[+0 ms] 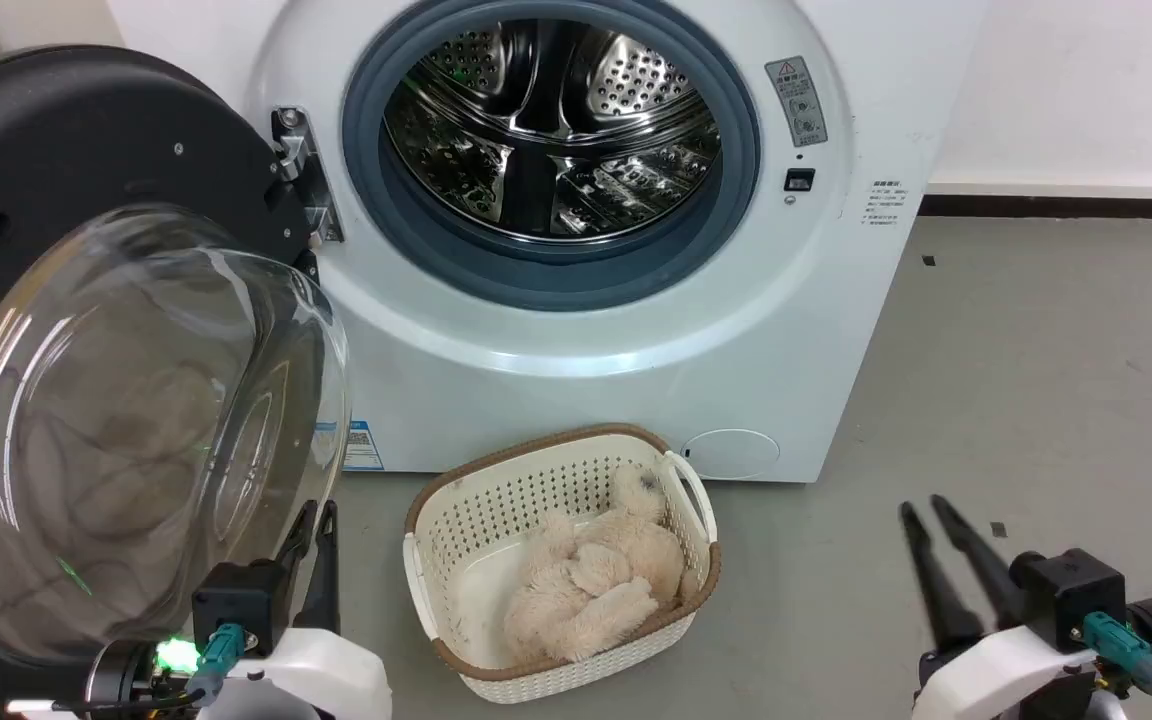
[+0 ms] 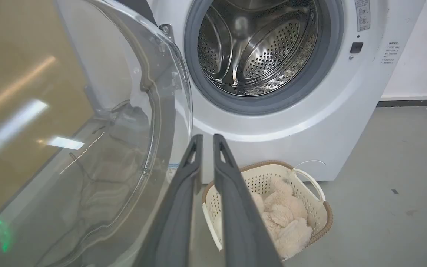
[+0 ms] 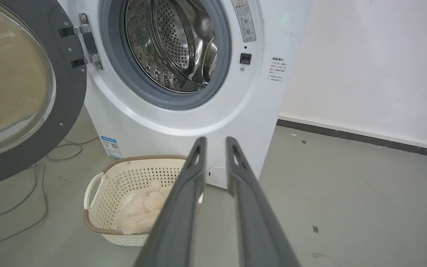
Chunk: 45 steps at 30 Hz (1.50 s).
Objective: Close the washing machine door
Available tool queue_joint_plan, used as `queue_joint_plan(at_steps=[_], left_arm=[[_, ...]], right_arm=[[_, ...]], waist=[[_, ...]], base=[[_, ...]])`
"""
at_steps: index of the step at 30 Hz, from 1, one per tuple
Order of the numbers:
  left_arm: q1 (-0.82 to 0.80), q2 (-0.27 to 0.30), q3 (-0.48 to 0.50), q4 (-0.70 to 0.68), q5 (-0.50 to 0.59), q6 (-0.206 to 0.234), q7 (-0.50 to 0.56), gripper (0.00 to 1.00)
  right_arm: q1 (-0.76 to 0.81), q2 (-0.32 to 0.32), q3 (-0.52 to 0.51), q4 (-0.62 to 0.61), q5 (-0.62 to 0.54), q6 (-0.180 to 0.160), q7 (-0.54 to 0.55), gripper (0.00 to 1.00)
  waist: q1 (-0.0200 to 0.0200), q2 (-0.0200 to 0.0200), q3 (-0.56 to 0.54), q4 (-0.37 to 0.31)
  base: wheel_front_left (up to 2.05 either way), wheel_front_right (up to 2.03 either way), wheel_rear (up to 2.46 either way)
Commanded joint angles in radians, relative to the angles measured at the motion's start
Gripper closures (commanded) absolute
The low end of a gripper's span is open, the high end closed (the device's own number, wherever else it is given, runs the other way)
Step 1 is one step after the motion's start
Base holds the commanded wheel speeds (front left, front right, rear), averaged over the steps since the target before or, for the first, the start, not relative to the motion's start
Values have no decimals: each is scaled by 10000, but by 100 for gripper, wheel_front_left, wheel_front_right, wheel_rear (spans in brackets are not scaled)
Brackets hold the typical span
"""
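1. Washer: white front-loader standing on a grey floor against a white wall. Its port is uncovered.
2. Door: swung wide open to the washer's left on a metal hinge, black back facing out. The clear glass bowl at its centre bulges toward the camera in the head view.
3. Drum: set inside the washer's grey gasket. Perforated steel wall and raised ribs are in view through the port.
4. Basket: cream, perforated, with a brown rim and white handles. It sits on the floor just in front of the washer, below the port.
5. Basket contents: a fluffy cream plush bundle, heaped toward the side away from the door.
6. Left gripper: in front of the washer, just beside the lower edge of the glass bowl. Fingers narrowly parted, grasping nothing. Contact with the glass cannot be told.
7. Right gripper: over bare floor in front of the washer's right corner, well apart from the basket. Fingers narrowly parted, empty.
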Motion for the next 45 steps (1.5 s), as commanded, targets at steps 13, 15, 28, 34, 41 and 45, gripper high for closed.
queue_joint_plan(at_steps=[13, 15, 28, 34, 41, 45], left_arm=[[26, -1, -29, 59, -89, 7, -221, 0], [33, -1, -34, 63, -106, 9, -263, 0], [95, -2, 0, 71, -183, 4, -556, 0], [117, -3, 50, 67, -211, -6, -681, 0], [160, -3, 116, 65, -251, -10, -827, 0], [198, -4, 127, 44, -273, 9, -911, 0]], right_arm=[[23, 4, 2, 43, 190, 1, -220, 0], [29, 5, 7, 43, 225, 1, -262, 0], [86, 10, 142, 93, 456, 1, -554, 0], [86, 12, 231, 134, 554, 2, -678, 0], [85, 15, 370, 208, 660, 2, -824, 0], [91, 16, 446, 245, 733, 2, -907, 0]], waist=[[0, 0, 3, 30], [0, 0, 2, 46], [0, 0, -22, 352], [0, 0, -45, 593], [0, 0, -81, 928], [0, 0, -111, 1150]], base=[[0, 0, 0], [0, 0, 0], [0, 0, 0], [0, 0, 0], [0, 0, 0], [0, 0, 0]])
